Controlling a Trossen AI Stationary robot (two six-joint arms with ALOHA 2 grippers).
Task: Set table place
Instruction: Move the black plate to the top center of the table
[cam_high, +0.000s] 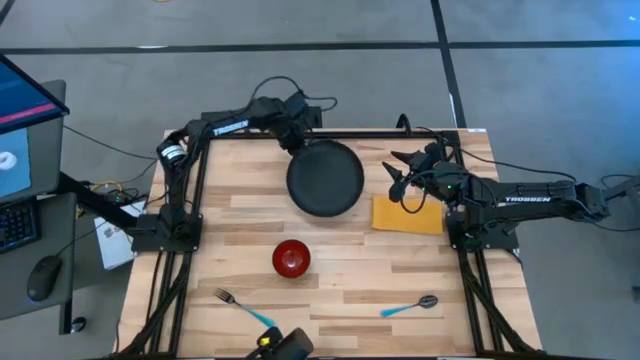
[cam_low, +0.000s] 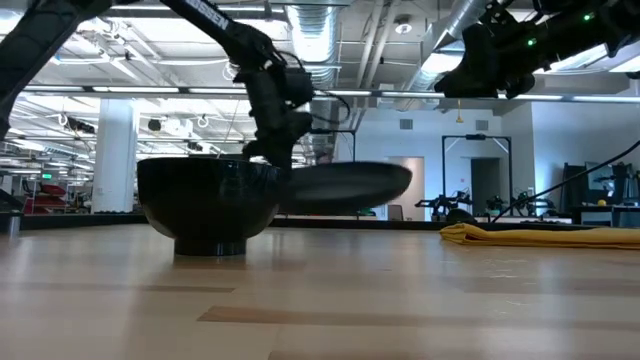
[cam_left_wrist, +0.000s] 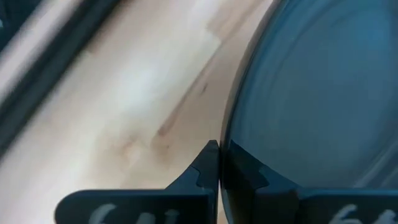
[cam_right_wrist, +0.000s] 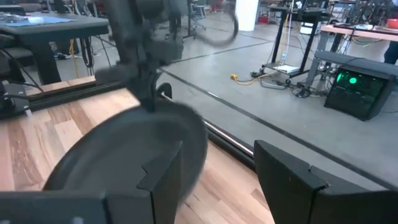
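- Fingers of the left gripper (cam_high: 298, 143) pinch the far rim of the black plate (cam_high: 325, 178), which hangs lifted and tilted over the table (cam_high: 340, 290).
- Right gripper (cam_high: 397, 172) hovers with fingers half open and empty, just above the yellow napkin (cam_high: 407, 215).
- Red bowl (cam_high: 291, 258) sits near the centre; the fork (cam_high: 238, 305) and spoon (cam_high: 409, 306) lie along the near edge.
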